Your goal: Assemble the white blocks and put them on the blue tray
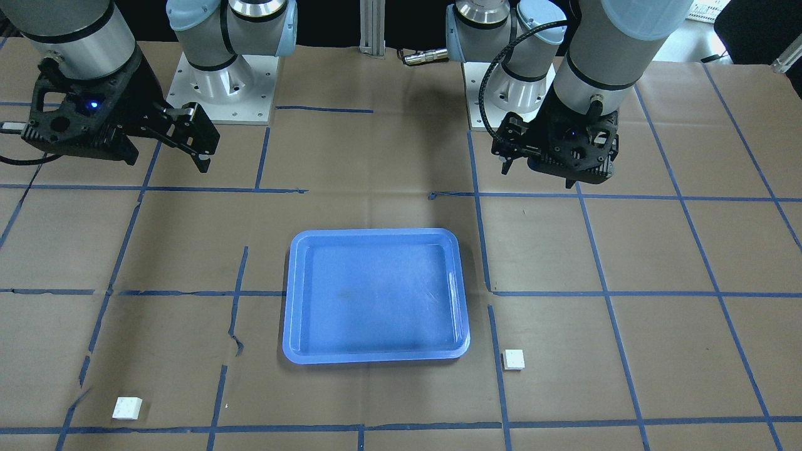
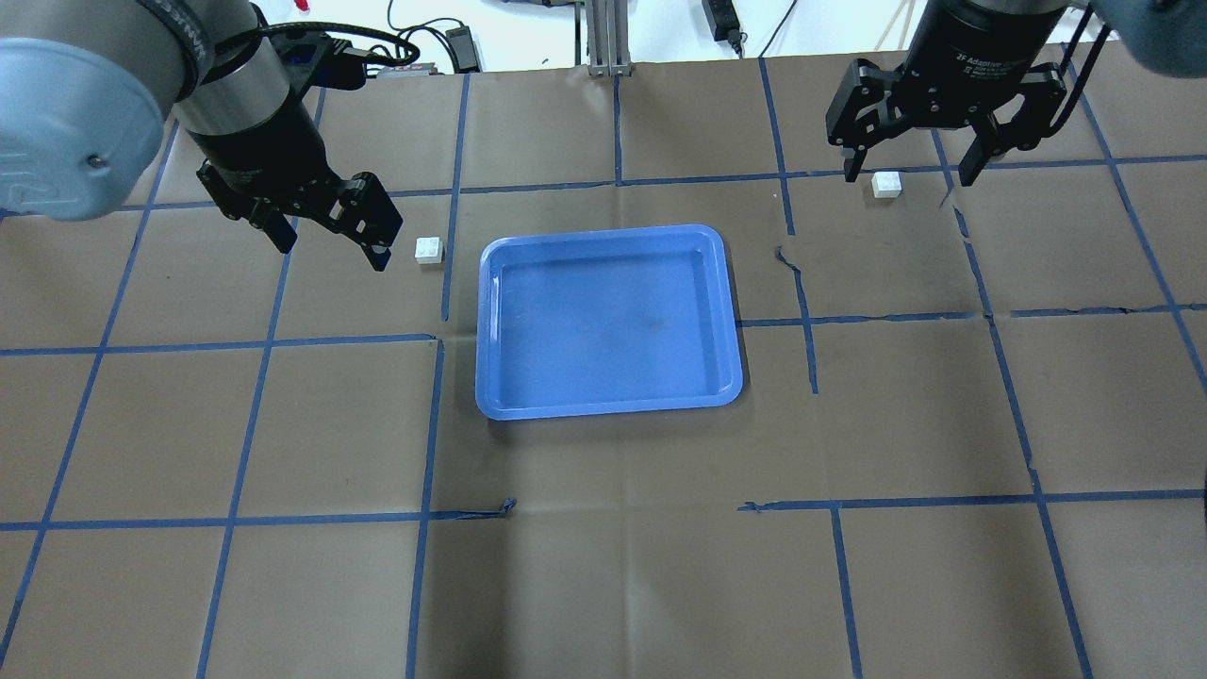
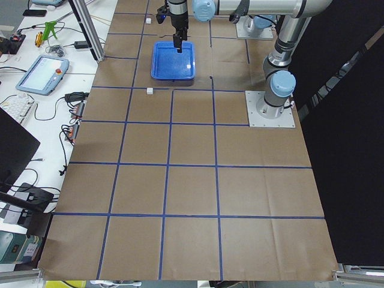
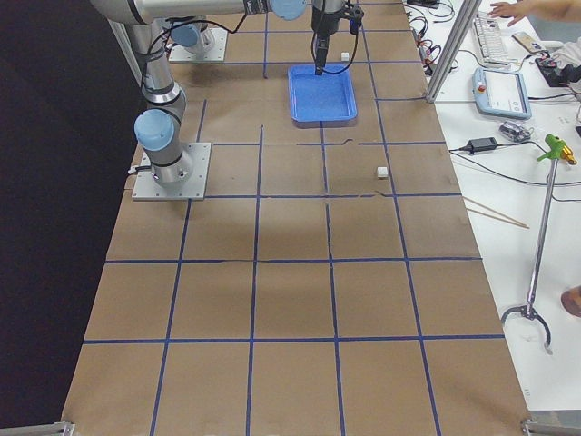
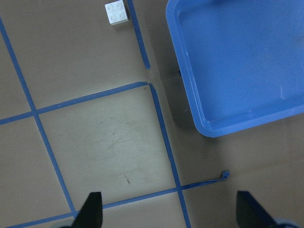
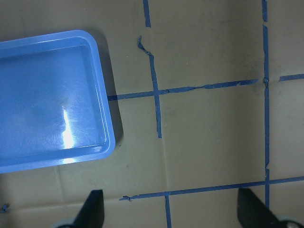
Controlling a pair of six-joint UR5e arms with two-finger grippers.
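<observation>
As wrist views frame it, the blue tray (image 5: 237, 61) is cropped.

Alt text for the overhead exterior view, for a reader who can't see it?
An empty blue tray sits mid-table on brown paper gridded with blue tape. One white block lies just left of it, near the open left gripper; a second block lies far right, seen between the fingers of the open right gripper; neither is held.
</observation>
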